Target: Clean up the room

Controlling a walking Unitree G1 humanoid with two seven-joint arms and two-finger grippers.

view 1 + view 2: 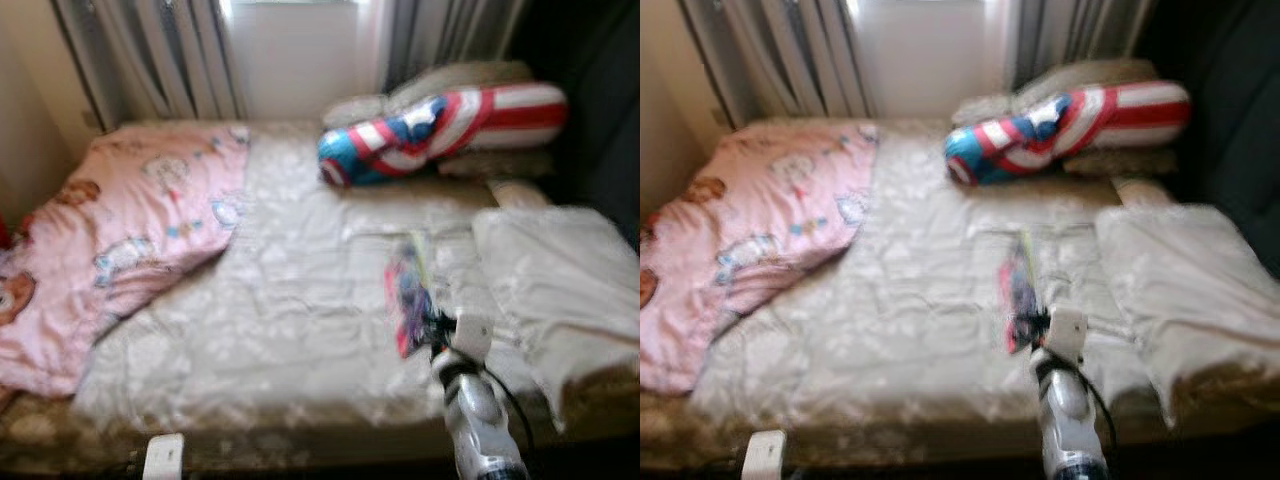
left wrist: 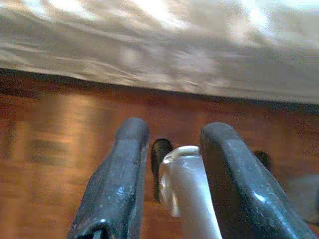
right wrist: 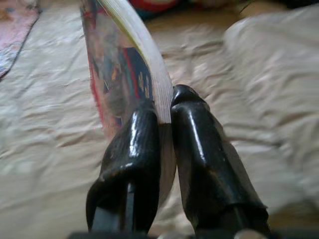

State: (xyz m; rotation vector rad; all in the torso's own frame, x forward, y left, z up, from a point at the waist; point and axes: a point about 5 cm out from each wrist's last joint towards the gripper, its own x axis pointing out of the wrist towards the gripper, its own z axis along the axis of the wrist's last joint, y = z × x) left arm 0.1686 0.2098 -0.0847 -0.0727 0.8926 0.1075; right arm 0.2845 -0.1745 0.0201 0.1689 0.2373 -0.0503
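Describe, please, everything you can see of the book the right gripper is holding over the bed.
The book is thin, with a glossy, colourful cover in red, blue and dark tones and a pale block of page edges. It stands on edge, bowed slightly, clamped near one end between the two black fingers of the right gripper. It is held above the crumpled cream bedspread, beside a folded white blanket. Blur hides any title or pictures on the cover.

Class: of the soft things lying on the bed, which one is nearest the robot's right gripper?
The white folded bedding, just beside the right gripper; pink blanket and striped pillow lie farther off.
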